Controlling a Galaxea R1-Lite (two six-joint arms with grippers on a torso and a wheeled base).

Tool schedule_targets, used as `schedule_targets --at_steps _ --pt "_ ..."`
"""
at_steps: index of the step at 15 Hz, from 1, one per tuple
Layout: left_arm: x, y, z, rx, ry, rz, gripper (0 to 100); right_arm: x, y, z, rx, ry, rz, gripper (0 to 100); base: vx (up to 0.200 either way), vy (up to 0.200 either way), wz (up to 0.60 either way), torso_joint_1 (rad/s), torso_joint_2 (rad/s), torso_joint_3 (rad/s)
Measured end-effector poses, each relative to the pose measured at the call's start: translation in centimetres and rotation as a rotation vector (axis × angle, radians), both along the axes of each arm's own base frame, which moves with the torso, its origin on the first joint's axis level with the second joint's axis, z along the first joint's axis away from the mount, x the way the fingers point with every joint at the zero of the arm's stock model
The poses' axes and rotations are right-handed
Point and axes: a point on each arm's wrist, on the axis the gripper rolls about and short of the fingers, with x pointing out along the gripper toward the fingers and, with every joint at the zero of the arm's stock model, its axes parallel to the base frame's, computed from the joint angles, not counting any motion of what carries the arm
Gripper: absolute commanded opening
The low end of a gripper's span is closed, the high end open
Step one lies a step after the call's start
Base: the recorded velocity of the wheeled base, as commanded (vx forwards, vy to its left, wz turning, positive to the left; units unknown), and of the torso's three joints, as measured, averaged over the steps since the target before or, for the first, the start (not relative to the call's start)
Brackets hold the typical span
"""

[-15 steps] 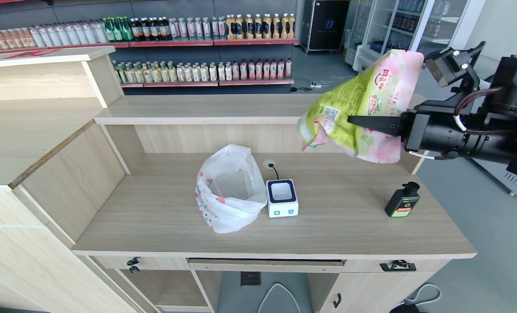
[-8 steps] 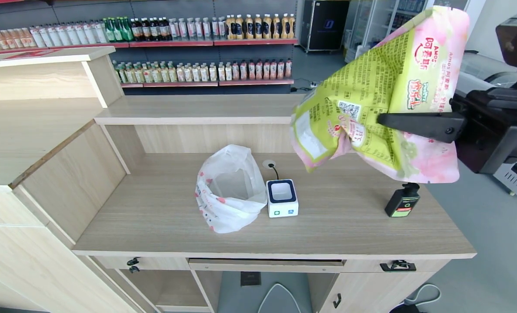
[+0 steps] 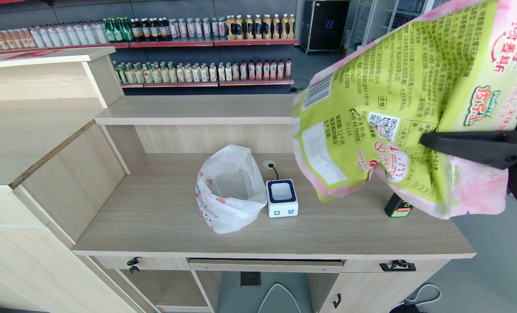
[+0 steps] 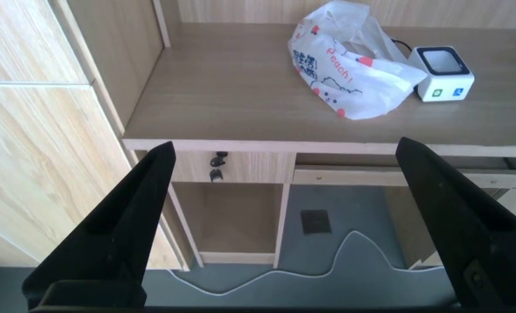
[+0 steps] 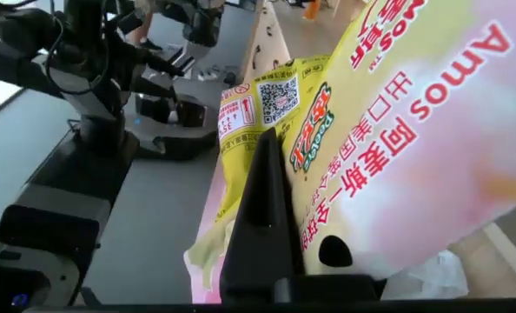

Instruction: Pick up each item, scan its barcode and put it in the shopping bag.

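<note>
- Right gripper (image 3: 428, 141): clamped shut on the snack bag (image 3: 393, 108). One black finger lies across the printed face. The other is behind the film, so you can't check how much it has hold of.
- Snack bag: up in the air, above and right of the scanner (image 3: 281, 198), well off the counter (image 3: 349, 234). The film is puckered where it is pinched and the rest hangs loose.
- Barcode (image 3: 317, 92): at the bag's top corner on the scanner side, facing up toward the head camera. The scanner's window faces up too, so I judge you have to turn the bag over before it reads.

Risks
- Slip: a limp, slick bag held at one pinch may slide or swing when you roll the wrist.
- Sweep: the dark bottle (image 3: 398, 208) stands right of the scanner, mostly hidden behind the bag's lower edge. If you drop straight down, the hanging corner may knock it over.
- Snag: the scanner's cable (image 3: 275, 171) runs out just behind it, and a dragged edge could tug it.
- Bagging: the shopping bag (image 3: 228, 193) touches the scanner's left side, soft-walled, mouth open. A wide bag going in flat may fold the rim shut or shove it away.

Room
- There is bare counter in front of the scanner and between the scanner and the bottle.
- The back wall (image 3: 206, 139) rises close behind the scanner, and the counter's front edge lies beyond the bare stretch.
- Left gripper (image 4: 286, 146): spread wide and empty, low in front of the counter, left of the scanner.
</note>
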Motion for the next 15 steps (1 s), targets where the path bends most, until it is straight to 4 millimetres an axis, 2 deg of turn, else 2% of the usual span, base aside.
schedule_targets --at_steps 4,7,15 --pt "0.0 0.0 0.0 0.000 0.000 -0.001 100 -1.1 -0.3 -3.2 -0.038 -0.270 -0.009 0 0.000 0.000 0.00 0.000 0.00 0.000" --pt "0.0 0.0 0.0 0.000 0.000 0.000 100 -1.5 0.1 -4.6 -0.049 -0.453 0.022 0 0.000 0.000 0.00 0.000 0.00 0.000" --pt "0.0 0.0 0.0 0.000 0.000 -0.001 100 -3.0 0.7 -2.4 0.013 -0.578 0.122 0 0.000 0.000 0.00 0.000 0.00 0.000"
